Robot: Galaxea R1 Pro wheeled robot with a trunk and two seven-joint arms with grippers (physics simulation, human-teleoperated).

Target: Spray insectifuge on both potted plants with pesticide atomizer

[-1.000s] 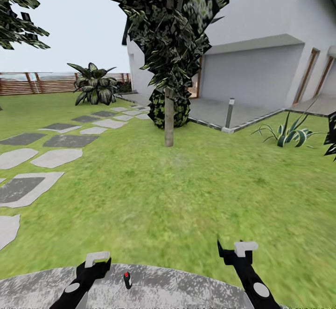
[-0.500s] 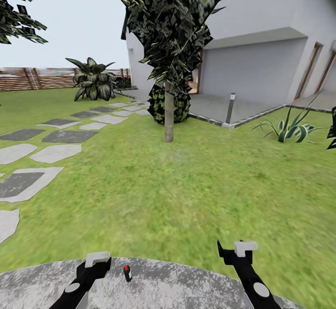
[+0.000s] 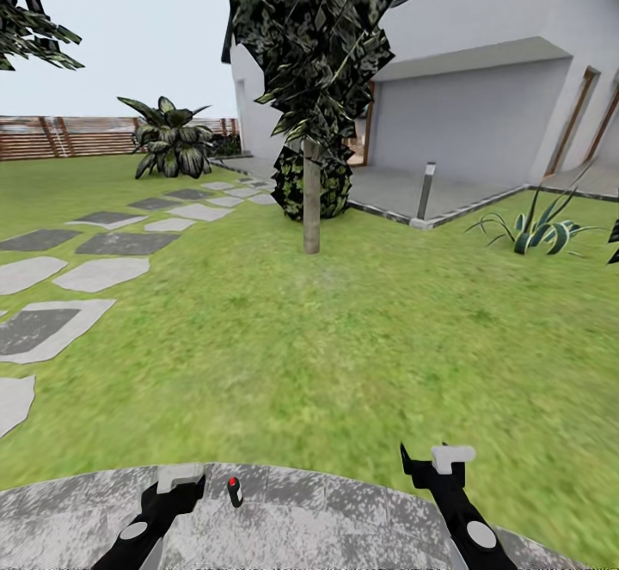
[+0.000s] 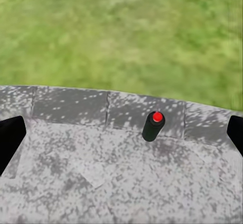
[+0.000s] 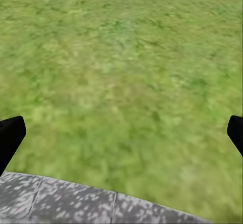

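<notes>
1. The pesticide atomizer [image 3: 233,491] is a small dark bottle that stands upright on the grey stone patio [image 3: 327,523], close to the patio's curved edge where the grass begins. In these pictures its tip looks red, not green.
2. In the left wrist view the atomizer [image 4: 153,125] stands on the mottled stone [image 4: 101,173] between the two dark finger tips at the picture's sides, and nothing touches it.
3. The left gripper [image 3: 176,488] hangs just beside the atomizer, on its left in the head view. Its fingers are spread wide apart and hold nothing.
4. The right gripper [image 3: 434,467] is further to the right, well apart from the bottle, over the border of patio and grass. Its fingers are also spread wide and are empty; the right wrist view shows grass [image 5: 126,72] between them and a strip of stone [image 5: 61,198] below.
5. The lawn [image 3: 344,346] reaches forward from the patio to a thin tree trunk [image 3: 311,196] with dark foliage.
6. On the left, flat stepping stones [image 3: 103,273] lead toward a broad-leaved plant [image 3: 170,142] and a brown slatted fence [image 3: 52,136].
7. On the right stand a white house [image 3: 481,80], a grey bollard light [image 3: 425,192] and a thin-leaved spiky clump [image 3: 537,230] in the grass.
</notes>
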